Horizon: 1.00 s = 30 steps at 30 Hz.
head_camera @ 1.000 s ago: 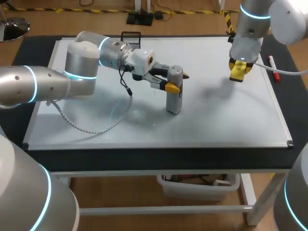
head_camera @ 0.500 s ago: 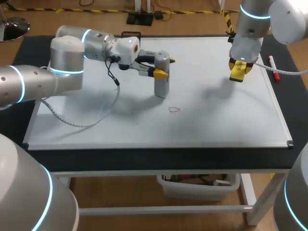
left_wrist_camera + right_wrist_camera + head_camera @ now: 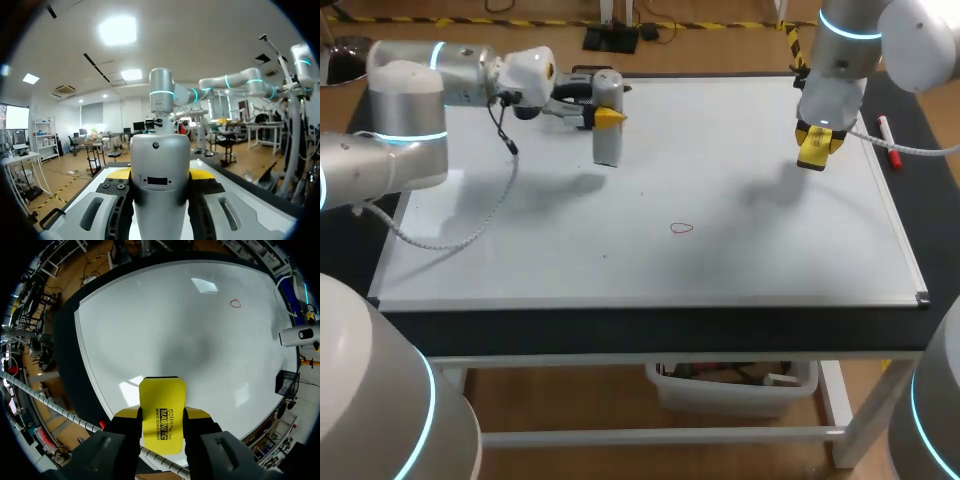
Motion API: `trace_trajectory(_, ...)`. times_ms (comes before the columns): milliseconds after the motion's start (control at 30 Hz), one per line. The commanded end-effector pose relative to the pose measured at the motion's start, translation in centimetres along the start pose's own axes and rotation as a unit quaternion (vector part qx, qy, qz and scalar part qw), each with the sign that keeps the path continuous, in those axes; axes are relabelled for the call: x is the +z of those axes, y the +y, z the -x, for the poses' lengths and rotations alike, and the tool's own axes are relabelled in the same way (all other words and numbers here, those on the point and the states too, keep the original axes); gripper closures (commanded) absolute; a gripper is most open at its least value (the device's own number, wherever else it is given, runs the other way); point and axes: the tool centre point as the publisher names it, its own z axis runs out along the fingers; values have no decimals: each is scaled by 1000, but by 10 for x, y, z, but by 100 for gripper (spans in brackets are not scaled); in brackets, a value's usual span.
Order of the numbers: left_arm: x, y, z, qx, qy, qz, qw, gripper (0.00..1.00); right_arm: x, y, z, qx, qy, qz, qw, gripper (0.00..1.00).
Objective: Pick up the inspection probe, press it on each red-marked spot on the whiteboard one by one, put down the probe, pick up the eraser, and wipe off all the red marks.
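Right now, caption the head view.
Left gripper holds the probe at the whiteboard's far side; right gripper holds the yellow eraser; one red mark shows.

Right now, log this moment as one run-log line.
left end effector: shut on upright grey cylindrical inspection probe | right end effector: shut on yellow rectangular eraser | whiteboard: one red ring mark unwiped
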Motion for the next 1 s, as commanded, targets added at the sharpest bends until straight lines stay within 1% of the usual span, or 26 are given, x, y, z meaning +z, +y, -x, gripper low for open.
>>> trace_trajectory(33, -21, -4, 5, -4, -29, 2, 1000, 100, -1, -1, -1, -2, 1, 0, 1000, 100)
trace_trajectory(167, -40, -1, 17, -9, -53, 8, 999, 100, -1, -1, -1, -2, 1, 0, 1000, 100)
trace_trajectory(200, -45, -1, 20, -11, -59, 3, 998, 100, -1, -1, -1, -2, 1, 0, 1000, 100)
trace_trajectory(400, -74, 3, 35, -19, -91, 5, 996, 100, -1, -1, -1, -2, 1, 0, 1000, 100)
trace_trajectory(633, -99, 9, 42, -28, -116, 0, 993, 100, -1, -1, -1, -2, 1, 0, 1000, 100)
trace_trajectory(800, -112, 13, 42, -31, -127, -12, 991, 100, -1, -1, -1, -2, 1, 0, 1000, 100)
trace_trajectory(1000, -122, 12, 42, -30, -136, -21, 990, 100, -1, -1, -1, -2, 1, 0, 1000, 100)
